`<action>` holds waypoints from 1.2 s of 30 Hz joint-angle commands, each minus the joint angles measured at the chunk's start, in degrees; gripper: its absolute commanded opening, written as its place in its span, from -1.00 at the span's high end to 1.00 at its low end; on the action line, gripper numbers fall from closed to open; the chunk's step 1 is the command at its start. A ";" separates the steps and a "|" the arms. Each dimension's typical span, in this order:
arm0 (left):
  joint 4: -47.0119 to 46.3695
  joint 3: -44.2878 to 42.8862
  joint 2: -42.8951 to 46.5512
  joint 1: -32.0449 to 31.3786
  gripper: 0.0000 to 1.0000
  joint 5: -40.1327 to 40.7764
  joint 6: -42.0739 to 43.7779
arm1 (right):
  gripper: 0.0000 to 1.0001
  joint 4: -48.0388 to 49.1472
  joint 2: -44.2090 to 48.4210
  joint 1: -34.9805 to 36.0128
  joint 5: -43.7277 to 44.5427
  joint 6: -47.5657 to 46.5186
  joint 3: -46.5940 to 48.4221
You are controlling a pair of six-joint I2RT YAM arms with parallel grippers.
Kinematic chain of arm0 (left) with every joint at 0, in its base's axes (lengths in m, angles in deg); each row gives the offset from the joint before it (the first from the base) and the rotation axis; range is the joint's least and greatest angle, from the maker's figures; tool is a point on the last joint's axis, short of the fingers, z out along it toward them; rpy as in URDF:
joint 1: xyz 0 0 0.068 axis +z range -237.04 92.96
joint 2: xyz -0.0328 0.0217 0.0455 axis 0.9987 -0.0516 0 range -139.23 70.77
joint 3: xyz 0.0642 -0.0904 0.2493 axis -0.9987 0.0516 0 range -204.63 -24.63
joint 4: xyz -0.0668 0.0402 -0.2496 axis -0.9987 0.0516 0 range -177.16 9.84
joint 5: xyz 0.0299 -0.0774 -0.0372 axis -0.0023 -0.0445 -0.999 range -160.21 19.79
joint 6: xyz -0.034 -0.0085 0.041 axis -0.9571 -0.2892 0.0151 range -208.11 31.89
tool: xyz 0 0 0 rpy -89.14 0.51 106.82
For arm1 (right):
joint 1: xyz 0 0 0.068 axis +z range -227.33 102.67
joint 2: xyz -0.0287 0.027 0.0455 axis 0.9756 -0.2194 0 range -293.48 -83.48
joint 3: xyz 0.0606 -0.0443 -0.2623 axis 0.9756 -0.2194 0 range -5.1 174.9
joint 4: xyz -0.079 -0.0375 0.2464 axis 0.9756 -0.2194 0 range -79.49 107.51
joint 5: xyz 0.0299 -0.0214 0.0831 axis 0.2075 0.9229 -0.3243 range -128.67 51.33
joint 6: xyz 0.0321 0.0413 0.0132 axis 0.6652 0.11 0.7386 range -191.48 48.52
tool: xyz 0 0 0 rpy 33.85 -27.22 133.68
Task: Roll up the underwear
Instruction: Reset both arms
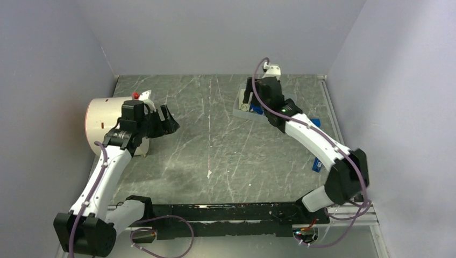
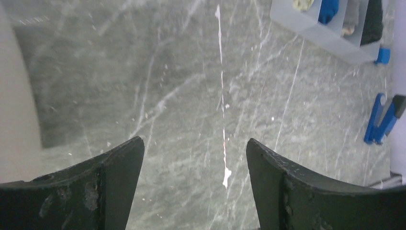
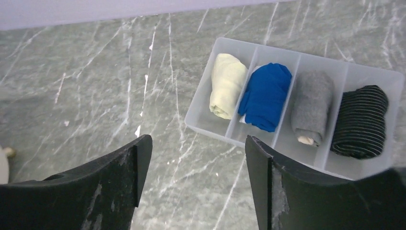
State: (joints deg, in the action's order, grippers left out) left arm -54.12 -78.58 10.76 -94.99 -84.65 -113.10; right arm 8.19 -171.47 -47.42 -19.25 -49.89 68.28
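Cream roll [image 3: 228,84] and blue roll [image 3: 266,96] are sitting in the tray [image 3: 203,122]. Both jaws are gaping, empty, so lifting straight up looks safest.

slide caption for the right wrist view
Open right hand facing a four-slot tray holding a cream roll, blue roll, grey roll, black roll.

We see a grey desk [image 3: 95,72] veined with white like marble. A translucent white tray [image 3: 210,134] carries pale cream-yellow underwear [image 3: 227,84], royal blue underwear [image 3: 265,96], a plain grey roll [image 3: 311,105] and a black roll [image 3: 360,122] with fine ribbed stripes.
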 commanded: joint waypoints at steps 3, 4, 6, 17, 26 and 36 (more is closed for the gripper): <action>0.34 -3.95 7.05 0.30 -0.71 12.93 3.02 | -0.82 2.26 14.38 -0.96 -1.76 -3.08 -8.84; 0.89 -4.42 8.00 0.30 -0.75 14.15 3.14 | -0.94 1.76 16.26 -0.99 -2.05 -3.08 -10.12; 2.89 -6.22 8.89 0.30 -0.80 17.34 3.90 | -0.99 0.85 19.99 -1.12 -3.27 -2.83 -12.71; 10.65 -11.11 10.95 0.30 -0.85 25.92 3.14 | -1.00 -2.54 27.52 -1.25 -21.92 -3.88 -19.57; 12.42 -11.88 9.09 0.30 -0.93 24.48 1.61 | -1.00 -7.11 28.75 -1.26 -21.91 -5.20 -16.27; 10.47 -11.41 8.00 0.30 -0.93 22.97 0.21 | -1.00 -9.89 30.69 -1.26 -13.41 -4.54 -14.47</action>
State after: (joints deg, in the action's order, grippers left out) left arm -41.86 -88.72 19.35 -94.99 -61.33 -111.53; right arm -0.21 -141.85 -48.49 -36.17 -53.98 49.70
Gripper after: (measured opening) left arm 0.962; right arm 0.997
